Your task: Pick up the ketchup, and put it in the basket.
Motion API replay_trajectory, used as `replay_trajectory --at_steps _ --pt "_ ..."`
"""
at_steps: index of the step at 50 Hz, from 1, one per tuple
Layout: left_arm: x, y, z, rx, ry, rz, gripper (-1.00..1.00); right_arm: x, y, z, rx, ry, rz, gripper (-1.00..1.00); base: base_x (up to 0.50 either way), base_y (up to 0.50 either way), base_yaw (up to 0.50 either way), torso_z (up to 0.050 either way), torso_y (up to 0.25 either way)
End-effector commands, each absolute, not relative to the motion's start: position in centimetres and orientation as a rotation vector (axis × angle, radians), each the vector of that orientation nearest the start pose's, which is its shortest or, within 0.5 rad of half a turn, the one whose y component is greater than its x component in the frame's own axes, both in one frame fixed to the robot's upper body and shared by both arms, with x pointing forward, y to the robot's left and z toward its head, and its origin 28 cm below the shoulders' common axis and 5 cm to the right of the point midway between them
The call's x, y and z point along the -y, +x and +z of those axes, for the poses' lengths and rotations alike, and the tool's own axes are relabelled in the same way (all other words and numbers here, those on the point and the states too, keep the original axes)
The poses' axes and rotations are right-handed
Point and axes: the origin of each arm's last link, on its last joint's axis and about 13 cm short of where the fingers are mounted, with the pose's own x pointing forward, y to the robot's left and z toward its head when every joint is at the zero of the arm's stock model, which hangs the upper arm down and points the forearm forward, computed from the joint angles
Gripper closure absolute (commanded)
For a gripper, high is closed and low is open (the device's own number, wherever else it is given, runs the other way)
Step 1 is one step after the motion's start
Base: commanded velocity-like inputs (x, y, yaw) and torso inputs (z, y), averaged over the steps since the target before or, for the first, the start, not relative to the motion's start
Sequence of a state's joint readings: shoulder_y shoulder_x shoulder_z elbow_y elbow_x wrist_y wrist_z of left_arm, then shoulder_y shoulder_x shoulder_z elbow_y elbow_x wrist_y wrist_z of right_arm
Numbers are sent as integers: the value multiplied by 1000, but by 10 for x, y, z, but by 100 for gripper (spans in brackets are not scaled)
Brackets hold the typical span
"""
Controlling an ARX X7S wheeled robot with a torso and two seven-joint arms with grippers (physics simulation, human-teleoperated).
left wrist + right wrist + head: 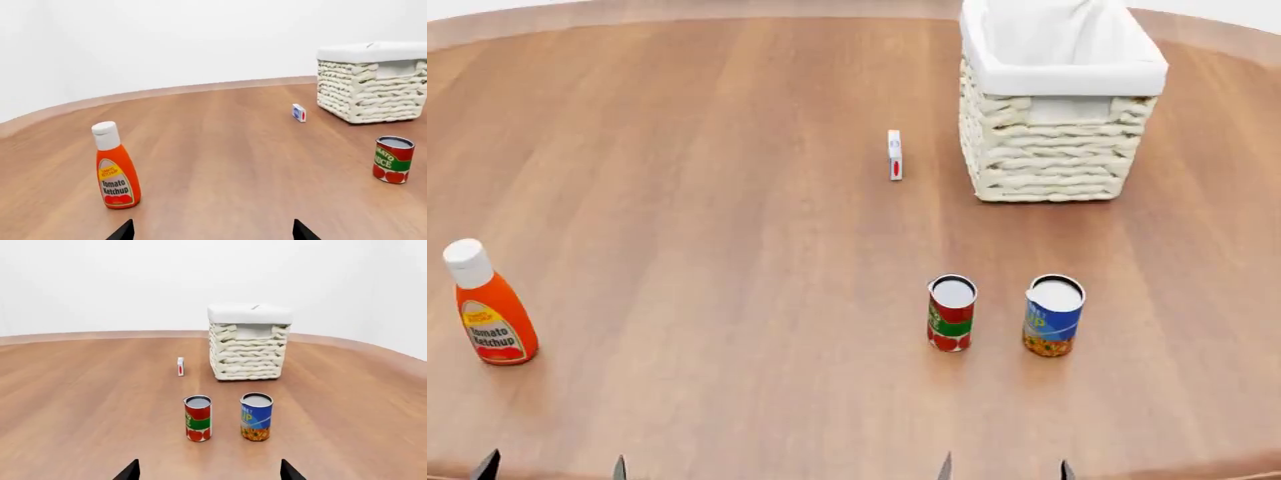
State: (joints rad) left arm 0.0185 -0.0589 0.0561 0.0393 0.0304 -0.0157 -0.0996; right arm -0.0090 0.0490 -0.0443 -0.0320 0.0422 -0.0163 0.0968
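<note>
We see the glossy plastic ketchup (489, 310) upright on smooth wood, well apart from the woven basket (1054, 150). Our left gripper (212, 231) and right gripper (208, 471) are both spread wide, holding nothing.

i read "tomato ketchup" in red on the pale label of the ketchup (117, 170), which stands well apart from the basket (371, 85). a smaller yellow patch above that label carries print too fine for me. the red-green can (393, 159) near the basket shows the letters "uce". the blue can's (256, 416) lettering shows "up".
</note>
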Motion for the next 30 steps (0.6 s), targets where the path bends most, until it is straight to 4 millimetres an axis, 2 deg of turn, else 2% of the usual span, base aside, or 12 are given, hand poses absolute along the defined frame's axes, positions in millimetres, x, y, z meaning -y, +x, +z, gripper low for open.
replay_trajectory --at_steps 1,4,7,8,12,16,22,24,30 --pt "-210 198 41 69 90 44 -100 100 203 37 74 -4 -71 -100 0 0 0 0 0" --pt "-210 192 59 106 91 41 -100 99 195 52 116 -7 -65 -100 0 0 0 0 0" --pt "-209 189 67 130 89 39 -100 99 193 64 155 -17 -66 -100 0 0 0 0 0" --pt "-208 187 77 155 90 38 -100 99 191 76 185 -11 -70 -100 0 0 0 0 0" --pt "-205 179 100 211 90 26 -100 100 187 99 247 -1 -72 -100 0 0 0 0 0" --pt "-204 174 115 248 95 28 -100 100 182 114 288 2 -67 -100 0 0 0 0 0" --pt "-205 167 130 291 98 41 -100 99 174 133 343 2 -66 -100 0 0 0 0 0" --pt "-207 167 127 307 96 51 -100 99 172 138 355 9 -63 -100 0 0 0 0 0" --pt "-208 163 133 330 98 59 -100 99 168 146 380 4 -64 -100 0 0 0 0 0"
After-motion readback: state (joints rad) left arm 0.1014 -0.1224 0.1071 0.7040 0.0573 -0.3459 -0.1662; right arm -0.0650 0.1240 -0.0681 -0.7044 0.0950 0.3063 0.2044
